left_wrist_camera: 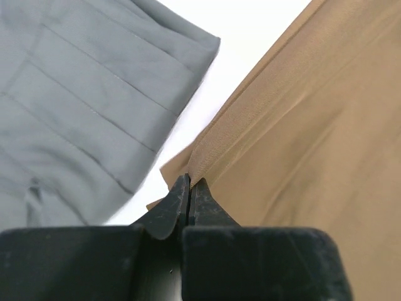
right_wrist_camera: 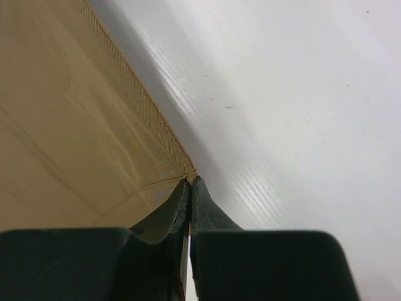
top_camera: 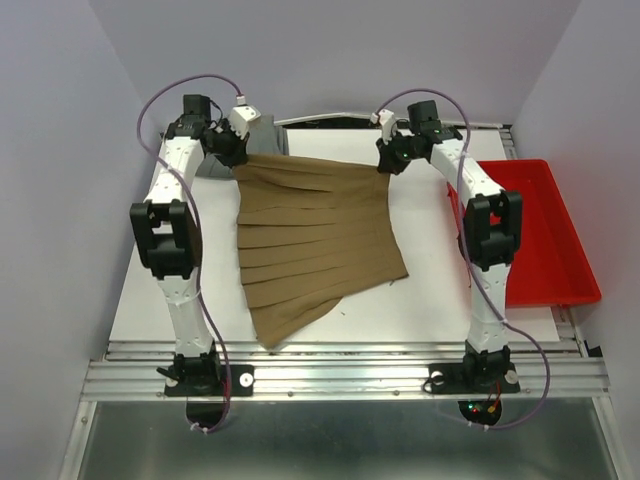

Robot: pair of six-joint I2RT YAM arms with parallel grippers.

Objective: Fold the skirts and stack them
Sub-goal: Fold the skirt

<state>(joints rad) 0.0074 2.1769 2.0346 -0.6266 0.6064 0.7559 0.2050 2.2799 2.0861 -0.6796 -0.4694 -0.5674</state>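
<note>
A brown pleated skirt (top_camera: 312,240) lies spread on the white table, waistband at the right, hem at the left. My left gripper (top_camera: 236,150) is shut on the skirt's far left hem corner (left_wrist_camera: 199,168). My right gripper (top_camera: 386,157) is shut on the far right corner (right_wrist_camera: 188,170). A folded grey skirt (top_camera: 240,140) lies at the far left behind the left gripper; in the left wrist view it (left_wrist_camera: 81,100) fills the left side, just apart from the brown one.
A red bin (top_camera: 545,235) stands at the right edge of the table (top_camera: 440,300), beside the right arm. The booth walls close in on both sides and the back.
</note>
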